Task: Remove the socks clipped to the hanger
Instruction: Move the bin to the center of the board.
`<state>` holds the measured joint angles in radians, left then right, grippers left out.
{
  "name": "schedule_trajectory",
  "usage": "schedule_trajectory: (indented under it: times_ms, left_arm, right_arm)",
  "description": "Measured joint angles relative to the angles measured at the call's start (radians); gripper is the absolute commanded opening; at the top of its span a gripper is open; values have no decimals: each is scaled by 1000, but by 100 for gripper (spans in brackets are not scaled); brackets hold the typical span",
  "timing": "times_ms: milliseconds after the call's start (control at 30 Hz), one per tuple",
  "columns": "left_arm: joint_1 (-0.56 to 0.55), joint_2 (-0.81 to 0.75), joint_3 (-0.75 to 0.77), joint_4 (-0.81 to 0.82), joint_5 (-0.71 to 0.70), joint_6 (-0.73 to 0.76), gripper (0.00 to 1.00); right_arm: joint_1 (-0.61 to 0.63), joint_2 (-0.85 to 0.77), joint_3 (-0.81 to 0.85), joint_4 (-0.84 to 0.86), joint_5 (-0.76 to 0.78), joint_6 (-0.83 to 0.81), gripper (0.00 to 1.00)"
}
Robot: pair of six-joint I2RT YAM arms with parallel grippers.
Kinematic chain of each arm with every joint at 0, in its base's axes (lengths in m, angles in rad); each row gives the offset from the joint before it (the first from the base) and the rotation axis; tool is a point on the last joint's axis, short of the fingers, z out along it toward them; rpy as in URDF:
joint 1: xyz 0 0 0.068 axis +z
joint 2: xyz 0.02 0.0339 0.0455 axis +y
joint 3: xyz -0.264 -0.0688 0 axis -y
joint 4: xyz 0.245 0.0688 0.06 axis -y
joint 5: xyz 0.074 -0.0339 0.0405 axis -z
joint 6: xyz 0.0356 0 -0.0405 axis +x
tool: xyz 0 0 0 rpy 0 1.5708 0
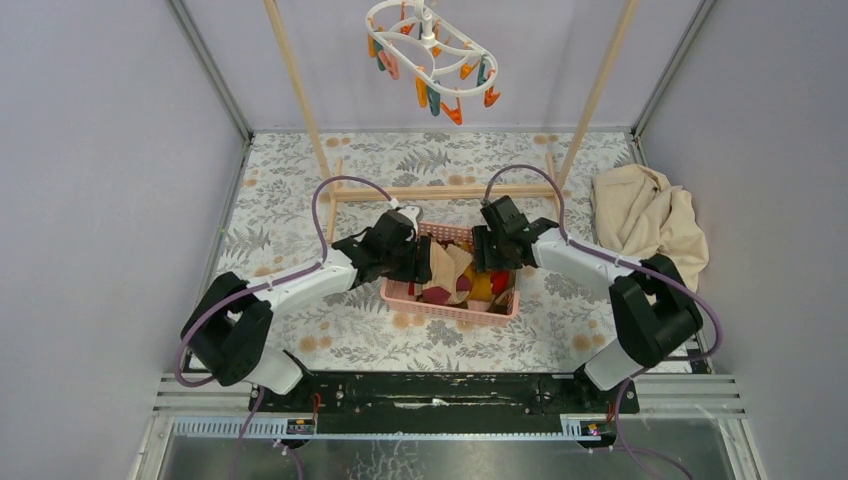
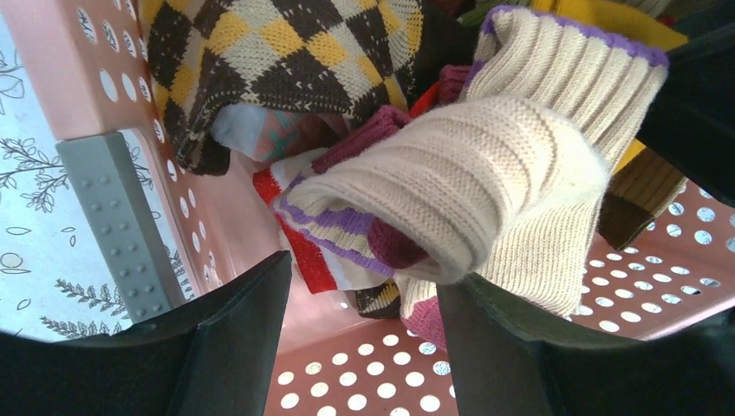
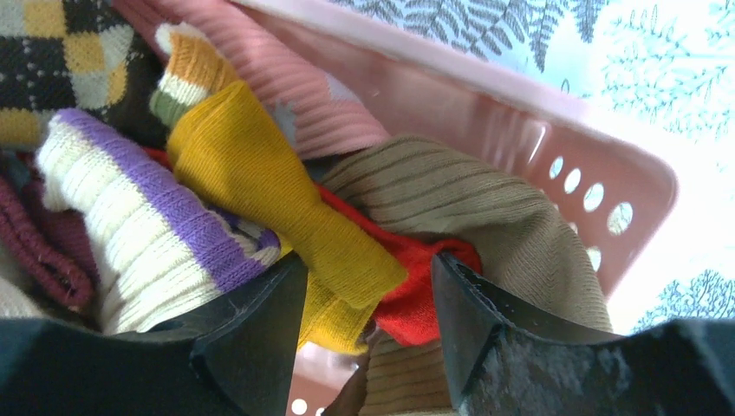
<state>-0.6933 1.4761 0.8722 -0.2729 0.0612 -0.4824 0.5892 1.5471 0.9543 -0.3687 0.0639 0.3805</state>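
The white hanger [image 1: 430,55] with orange, teal and pink clips hangs at the top of the top view; I see no sock on it. The socks [image 1: 462,282] lie piled in a pink basket [image 1: 450,312]. My left gripper [image 1: 420,262] is open inside the basket's left end [image 2: 364,295], with a cream purple-striped sock [image 2: 485,173] resting over its right finger and an argyle sock [image 2: 277,52] beyond. My right gripper [image 1: 492,262] is open at the basket's right end [image 3: 368,303], with a mustard sock [image 3: 251,165] and a red sock [image 3: 416,299] lying between its fingers. A brown ribbed sock [image 3: 468,199] lies beside them.
A tall wooden rack [image 1: 300,110] carries the hanger; its base bar lies just behind the basket. A large beige cloth [image 1: 645,225] lies at the right on the leaf-patterned table. The basket's perforated walls [image 3: 485,104] enclose both grippers closely.
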Motion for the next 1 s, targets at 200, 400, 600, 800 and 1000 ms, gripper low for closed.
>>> schedule_trajectory:
  times_ms: [200, 400, 600, 800, 1000]
  left_arm:
    - [0, 6, 0, 20, -22, 1, 69]
    - [0, 45, 7, 56, -46, 11, 69]
    - [15, 91, 48, 64, -52, 27, 69]
    - [43, 130, 98, 66, -57, 49, 69]
    - [84, 182, 173, 71, -58, 69, 69]
  right_arm:
    - [-19, 83, 63, 0, 7, -25, 61]
    - [-53, 150, 132, -1, 4, -46, 61]
    - [-89, 199, 207, 2, 4, -68, 61]
    - [-111, 268, 300, 3, 1, -86, 61]
    - [-128, 334, 391, 0, -3, -99, 60]
